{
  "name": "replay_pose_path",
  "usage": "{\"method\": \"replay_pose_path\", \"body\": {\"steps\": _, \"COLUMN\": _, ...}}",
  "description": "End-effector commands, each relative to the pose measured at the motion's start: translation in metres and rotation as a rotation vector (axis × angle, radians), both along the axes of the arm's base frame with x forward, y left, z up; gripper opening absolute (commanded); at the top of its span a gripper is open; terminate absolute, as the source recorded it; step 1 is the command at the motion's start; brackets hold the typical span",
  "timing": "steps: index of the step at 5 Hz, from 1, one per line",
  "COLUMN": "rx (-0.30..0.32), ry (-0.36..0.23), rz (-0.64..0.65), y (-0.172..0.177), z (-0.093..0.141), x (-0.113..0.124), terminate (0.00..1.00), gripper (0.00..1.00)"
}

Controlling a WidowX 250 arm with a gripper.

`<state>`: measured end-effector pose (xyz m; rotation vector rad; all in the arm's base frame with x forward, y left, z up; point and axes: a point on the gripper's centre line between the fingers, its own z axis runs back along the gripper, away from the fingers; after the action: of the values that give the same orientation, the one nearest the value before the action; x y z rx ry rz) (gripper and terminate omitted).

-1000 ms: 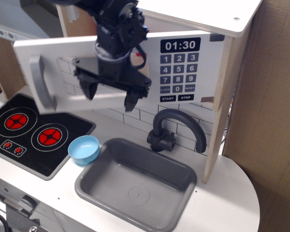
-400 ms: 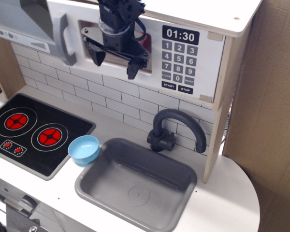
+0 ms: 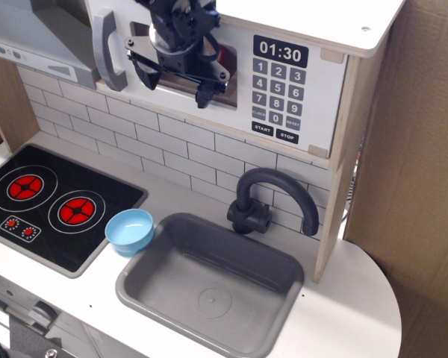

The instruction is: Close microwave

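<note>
The microwave (image 3: 280,89) sits at the top of the toy kitchen, with a black keypad and a clock that reads 01:30. Its white door (image 3: 134,93) with the clear window lies flat, or nearly flat, against the front. The grey bar handle (image 3: 108,48) is at the door's left end. My gripper (image 3: 175,84) is open, its black fingers spread across the window and pressed against or very close to the door. It holds nothing. The arm hides much of the window.
A grey slanted range hood (image 3: 30,37) is to the left of the microwave. Below are a black stove (image 3: 52,201) with red burners, a light blue bowl (image 3: 131,230), a grey sink (image 3: 209,280) and a dark faucet (image 3: 272,198). Cardboard (image 3: 418,149) stands at the right.
The door has swung from partly open back against the microwave's front. My open gripper has moved up and back with it.
</note>
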<state>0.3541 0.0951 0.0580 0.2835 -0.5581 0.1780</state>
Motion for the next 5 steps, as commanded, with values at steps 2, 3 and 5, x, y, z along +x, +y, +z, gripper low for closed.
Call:
{"method": "replay_pose_path", "body": {"steps": 2, "rx": 0.008, "ry": -0.044, "rz": 0.030, "y": -0.007, "z": 0.022, "x": 0.002, "terminate": 0.00, "gripper": 1.00}}
{"method": "replay_pose_path", "body": {"steps": 3, "rx": -0.040, "ry": 0.088, "rz": 0.076, "y": -0.019, "z": 0.033, "x": -0.022, "terminate": 0.00, "gripper": 1.00}}
{"method": "replay_pose_path", "body": {"steps": 5, "rx": -0.095, "ry": 0.181, "rz": 0.097, "y": -0.027, "z": 0.033, "x": -0.043, "terminate": 0.00, "gripper": 1.00}}
